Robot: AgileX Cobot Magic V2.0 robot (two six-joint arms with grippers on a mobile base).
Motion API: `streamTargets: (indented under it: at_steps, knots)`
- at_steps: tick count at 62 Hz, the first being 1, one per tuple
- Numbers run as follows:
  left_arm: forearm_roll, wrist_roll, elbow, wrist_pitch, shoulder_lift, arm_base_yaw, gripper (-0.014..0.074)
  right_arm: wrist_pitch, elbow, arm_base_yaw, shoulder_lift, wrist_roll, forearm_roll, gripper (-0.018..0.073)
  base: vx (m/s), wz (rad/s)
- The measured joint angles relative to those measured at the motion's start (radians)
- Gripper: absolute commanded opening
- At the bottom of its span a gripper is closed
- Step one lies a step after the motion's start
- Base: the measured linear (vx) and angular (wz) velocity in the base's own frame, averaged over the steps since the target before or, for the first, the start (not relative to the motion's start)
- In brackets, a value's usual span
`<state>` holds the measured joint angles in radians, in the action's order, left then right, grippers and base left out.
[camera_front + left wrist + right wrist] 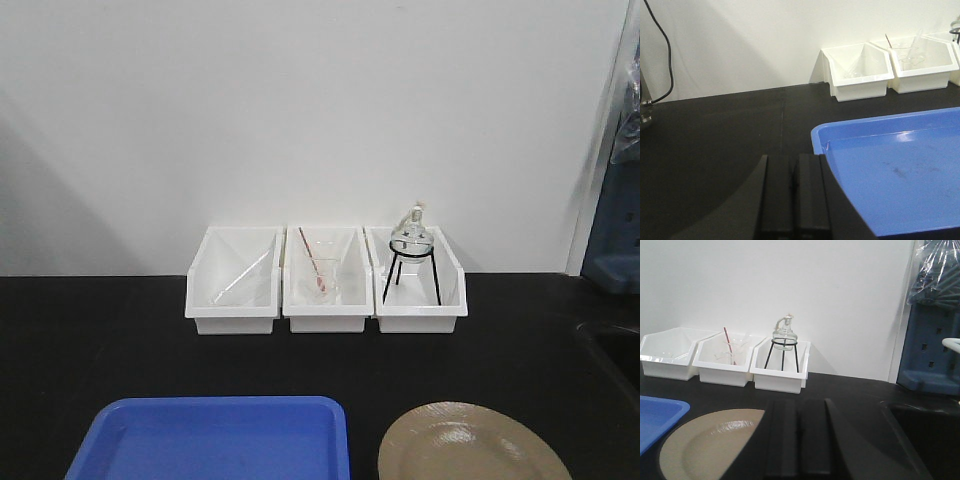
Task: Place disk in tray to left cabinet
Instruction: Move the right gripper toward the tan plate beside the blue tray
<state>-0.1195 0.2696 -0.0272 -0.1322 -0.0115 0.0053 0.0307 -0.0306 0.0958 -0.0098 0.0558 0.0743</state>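
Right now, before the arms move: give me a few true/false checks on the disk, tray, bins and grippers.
1. The disk sits inside the blue tray. False: it lies on the black counter, right of the tray.
2. The left gripper and right gripper are both shut, holding nothing. True.
3. The flask on its black tripod stands in the leftmost white bin. False: it is in the rightmost bin.
4. The middle bin holds a glass beaker with a red stirrer. True.
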Motion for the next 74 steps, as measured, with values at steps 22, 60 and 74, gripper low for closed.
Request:
streamTargets:
  at_steps: [22,60,74]
  knots:
    - [0.0,0.0,0.0,0.0,0.0,0.0,-0.0003,0.149,-0.002,0.0,0.0,0.0,0.0,-0.0004,0.0,0.0]
    - [0.0,0.0,0.0,0.0,0.0,0.0,-0.0003,0.01,0.582,0.0,0.962,0.081,-0.003,0.0,0.0,0.0]
    - [0.0,0.0,0.0,0.0,0.0,0.0,-0.0003,0.013,0.597,0.0,1.056,0.041,-0.005,0.0084,0.0,0.0]
